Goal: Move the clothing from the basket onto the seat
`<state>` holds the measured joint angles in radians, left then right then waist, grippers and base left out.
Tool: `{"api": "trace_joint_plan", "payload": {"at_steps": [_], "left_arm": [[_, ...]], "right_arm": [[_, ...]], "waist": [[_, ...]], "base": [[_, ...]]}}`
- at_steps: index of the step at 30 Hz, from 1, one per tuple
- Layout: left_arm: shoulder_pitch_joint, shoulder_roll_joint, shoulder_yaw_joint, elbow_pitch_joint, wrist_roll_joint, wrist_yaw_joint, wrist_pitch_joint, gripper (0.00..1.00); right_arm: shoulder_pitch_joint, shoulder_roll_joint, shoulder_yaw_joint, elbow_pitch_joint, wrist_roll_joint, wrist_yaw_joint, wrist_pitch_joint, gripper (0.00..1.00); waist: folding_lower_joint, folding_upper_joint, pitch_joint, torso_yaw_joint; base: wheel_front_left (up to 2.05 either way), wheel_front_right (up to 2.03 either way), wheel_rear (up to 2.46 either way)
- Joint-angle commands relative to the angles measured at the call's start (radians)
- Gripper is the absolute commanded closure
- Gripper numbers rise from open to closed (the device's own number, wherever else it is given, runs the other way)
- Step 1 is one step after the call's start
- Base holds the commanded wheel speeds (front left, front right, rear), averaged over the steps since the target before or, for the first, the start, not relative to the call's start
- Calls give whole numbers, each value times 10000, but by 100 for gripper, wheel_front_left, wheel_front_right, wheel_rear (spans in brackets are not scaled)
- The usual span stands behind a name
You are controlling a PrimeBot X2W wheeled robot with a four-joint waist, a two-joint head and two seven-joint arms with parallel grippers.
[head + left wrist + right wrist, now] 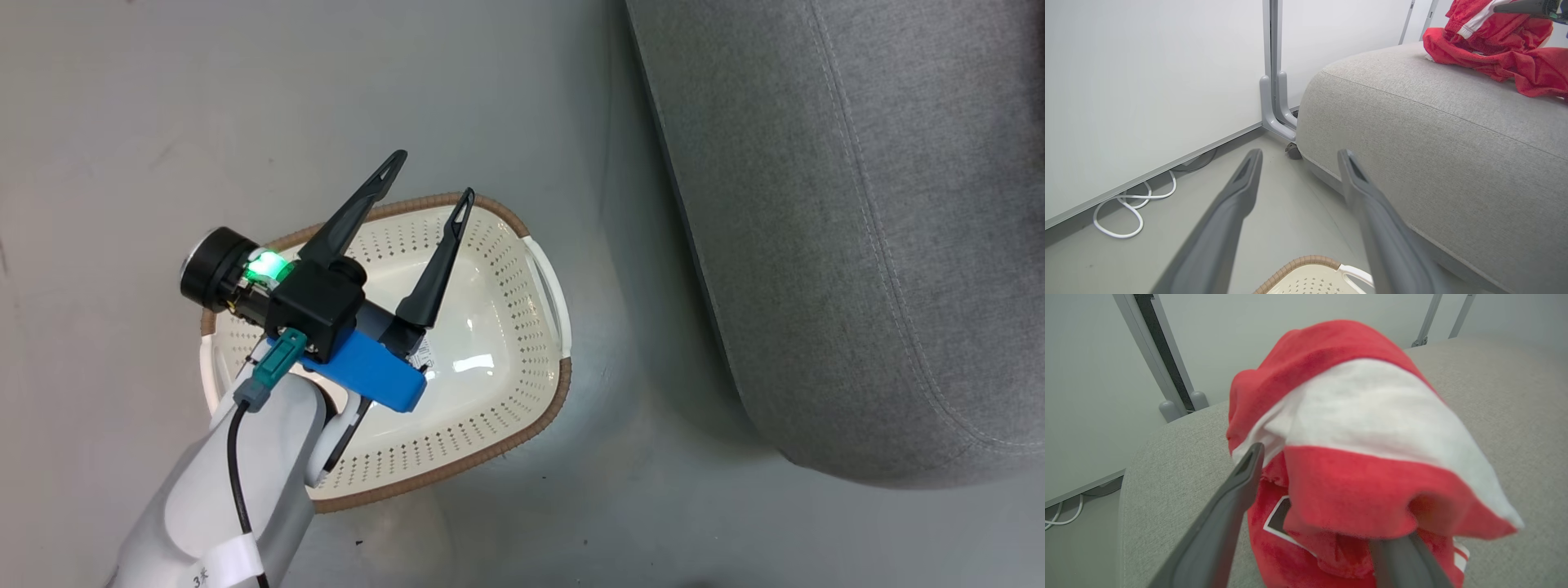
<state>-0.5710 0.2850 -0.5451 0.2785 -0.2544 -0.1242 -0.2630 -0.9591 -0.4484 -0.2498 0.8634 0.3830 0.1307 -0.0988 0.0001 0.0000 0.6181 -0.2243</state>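
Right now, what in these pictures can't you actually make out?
Right wrist view: the shorts cover most lettering on the jersey and one fingertip of the right gripper.
Head view: the left gripper covers most of the sticker on the floor of the basket.
Left wrist view: the bottom edge cuts off most of the basket.

The basket [522, 359] is smooth cream perforated plastic, its floor glossy with bright highlights; its rim [490, 453] is brown with a ribbed, woven look. The seat [857, 245] is grey woven cloth, matt and coarse-grained, with a stitched seam. The clothing [1355, 416] is soft, fuzzy, matt red cloth with a white band. The left gripper [434, 173] is smooth, matt and dark. The floor [163, 122] is smooth grey, faintly sheened.
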Motion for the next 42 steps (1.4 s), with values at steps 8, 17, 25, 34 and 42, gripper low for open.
{"api": "trace_joint_plan", "payload": {"at_steps": [8, 17, 25, 34, 42], "left_arm": [[646, -460, 359, 277, -253, -4, -28, 0], [2078, -1025, 1041, 665, -609, -58, -27, 0], [3623, -1465, 1882, 912, -704, -70, -26, 0], [4608, -1690, 2945, 1097, -709, -60, -26, 0], [5008, -1825, 3662, 1244, -615, -66, -26, 0]], "right_arm": [[714, 126, 338, -123, -588, 2, 119, 0], [2442, 339, 1034, -1300, -927, 2, 736, 0], [4885, 998, 1041, -3386, -996, 3, 1077, 0], [7102, 2137, 1114, -5709, -1458, 3, 1414, 0], [8263, 2964, 1482, -6798, -1901, 3, 1277, 0]], "waist": [[-1, 0, -1252, 188], [-1, 0, -3367, 617], [-1, 0, -4899, 1179], [-1, 0, -5753, 1811], [-1, 0, -6132, 2250]], "base": [[0, 0, 0], [0, 0, 0], [0, 0, 0], [0, 0, 0], [0, 0, 0]]}}
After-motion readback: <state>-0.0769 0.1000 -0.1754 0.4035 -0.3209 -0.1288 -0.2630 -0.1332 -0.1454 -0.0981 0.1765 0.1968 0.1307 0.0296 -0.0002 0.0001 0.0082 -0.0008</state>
